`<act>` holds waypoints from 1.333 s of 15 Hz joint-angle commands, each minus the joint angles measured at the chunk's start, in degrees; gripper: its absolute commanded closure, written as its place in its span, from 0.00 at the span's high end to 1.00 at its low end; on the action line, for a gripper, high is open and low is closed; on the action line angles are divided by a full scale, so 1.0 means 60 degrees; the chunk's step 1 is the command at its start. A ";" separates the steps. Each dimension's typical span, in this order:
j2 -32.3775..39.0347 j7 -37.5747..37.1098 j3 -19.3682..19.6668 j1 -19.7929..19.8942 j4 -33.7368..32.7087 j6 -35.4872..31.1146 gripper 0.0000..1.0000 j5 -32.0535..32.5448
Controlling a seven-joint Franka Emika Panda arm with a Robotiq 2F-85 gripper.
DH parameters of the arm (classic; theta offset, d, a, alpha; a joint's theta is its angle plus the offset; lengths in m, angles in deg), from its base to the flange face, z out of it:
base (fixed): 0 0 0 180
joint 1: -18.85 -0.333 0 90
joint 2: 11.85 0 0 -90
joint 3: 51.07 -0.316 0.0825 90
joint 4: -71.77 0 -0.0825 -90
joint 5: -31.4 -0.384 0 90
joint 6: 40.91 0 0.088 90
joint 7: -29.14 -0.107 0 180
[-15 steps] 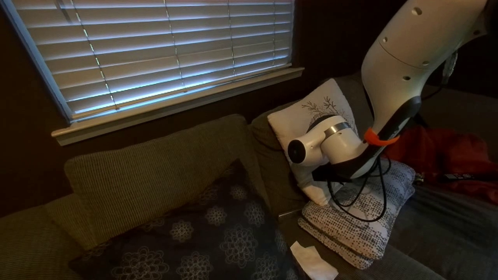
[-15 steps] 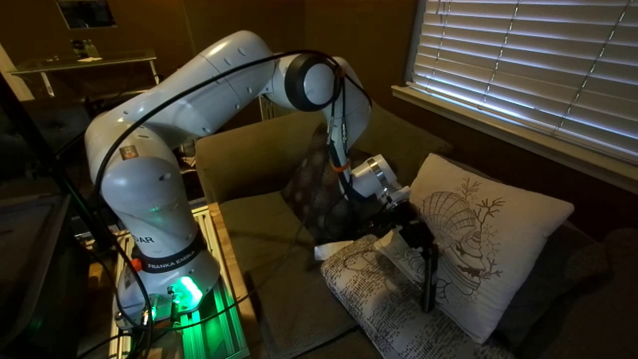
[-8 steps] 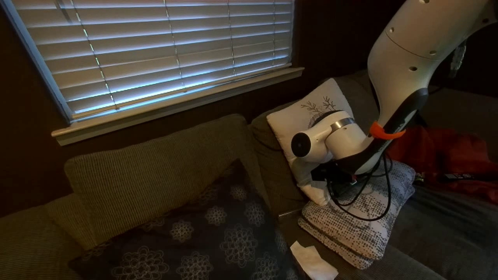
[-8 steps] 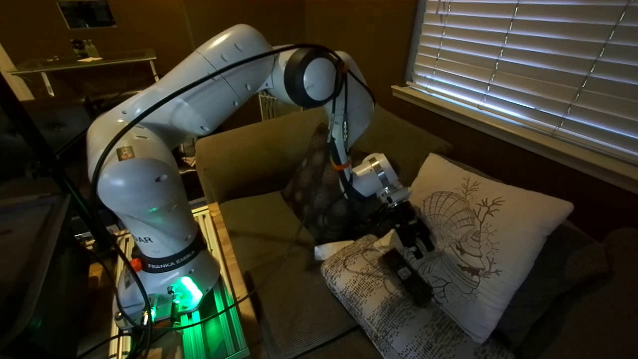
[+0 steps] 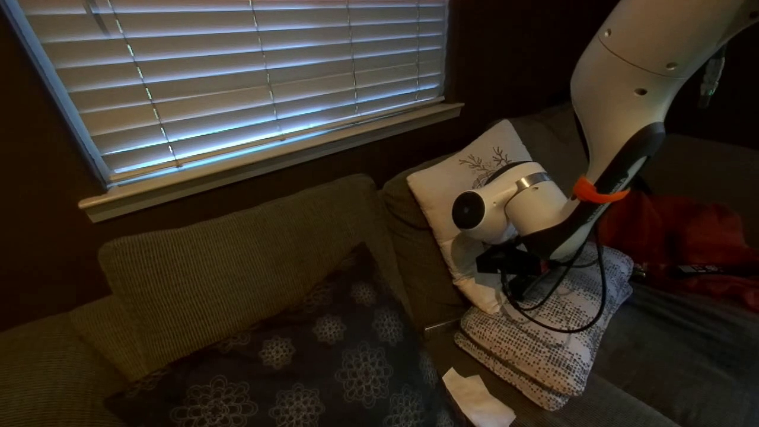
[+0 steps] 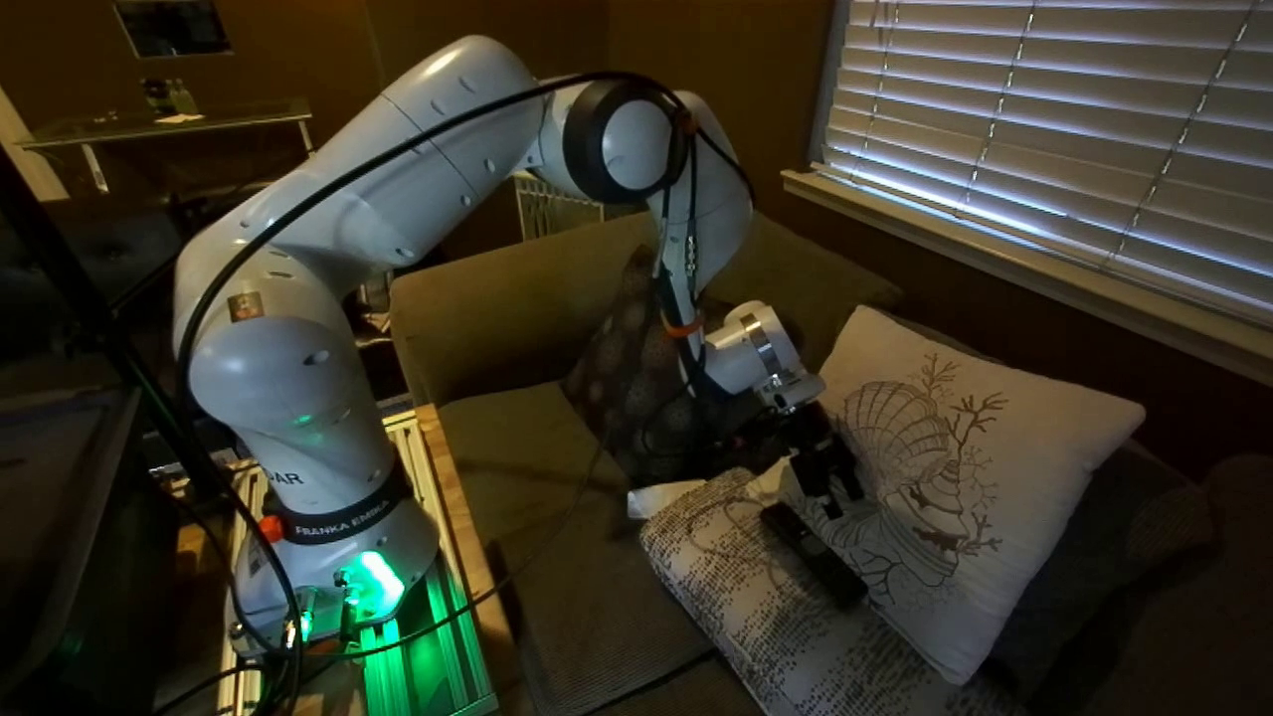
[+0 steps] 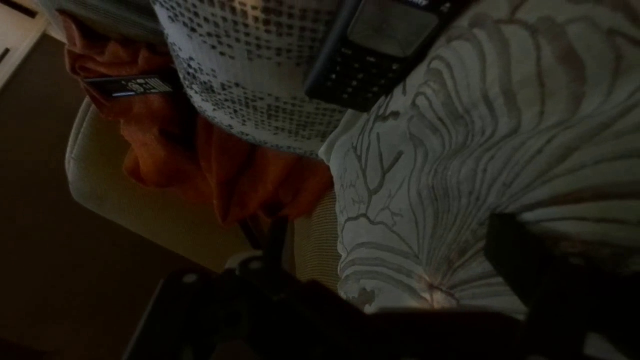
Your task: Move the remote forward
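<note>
The remote (image 6: 811, 555), a black handset, lies on the black-and-white patterned pillow (image 6: 726, 577), beside the white shell-print pillow (image 6: 995, 447). In the wrist view the remote (image 7: 370, 55) shows its keypad and grey screen at the top edge, partly cut off. My gripper (image 6: 843, 504) hovers just above and beside the remote, clear of it, facing the shell-print pillow. Its fingers stand wide apart in the wrist view, and only pillow fabric shows behind the gap of the gripper (image 7: 390, 223). I cannot make out the remote in the exterior view from the window side.
A crumpled white paper (image 5: 479, 398) lies on the couch seat. Red cloth (image 7: 170, 155) with a dark labelled item (image 7: 135, 86) on it is beyond the patterned pillow. A dark flowered pillow (image 5: 332, 356) leans on the couch back (image 5: 237, 267). Cables loop under the wrist.
A second ago the gripper was shut on the remote, which hung down from it. The gripper has opened, the remote has dropped flat on the patterned pillow, and the arm has risen slightly.
</note>
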 commanded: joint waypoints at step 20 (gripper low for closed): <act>-0.5003 0.3514 0.0229 0.2962 0.5188 -0.6944 1.00 0.3624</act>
